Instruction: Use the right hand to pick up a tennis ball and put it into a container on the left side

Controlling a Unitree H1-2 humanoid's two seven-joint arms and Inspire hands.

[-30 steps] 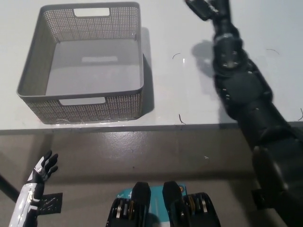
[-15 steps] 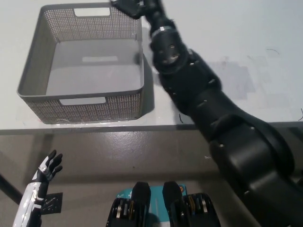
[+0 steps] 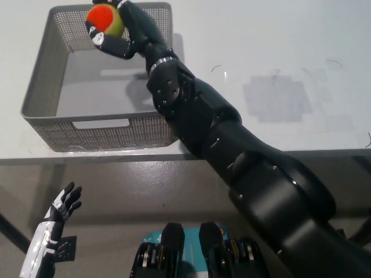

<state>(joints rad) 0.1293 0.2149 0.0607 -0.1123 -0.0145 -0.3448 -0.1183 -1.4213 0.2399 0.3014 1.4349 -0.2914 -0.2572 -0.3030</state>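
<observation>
A red and yellow-green tennis ball (image 3: 105, 19) sits in my black right hand (image 3: 115, 30), whose fingers are closed around it. The hand is held above the far part of the grey mesh basket (image 3: 40, 92), which stands on the left of the white table. My black right arm stretches from the bottom right across the table and over the basket's right wall. The basket's floor shows nothing inside. My white left hand (image 3: 62, 204) rests low at the lower left, below the table edge, fingers spread.
The white table (image 3: 278, 63) runs to the right of the basket, with a faint grey patch (image 3: 277, 99) on it. Its front edge crosses the picture at mid-height, with grey floor below.
My right arm has swung left from the table's far right to over the basket. The tennis ball, unseen before, now shows in its hand. The left hand has hardly moved.
</observation>
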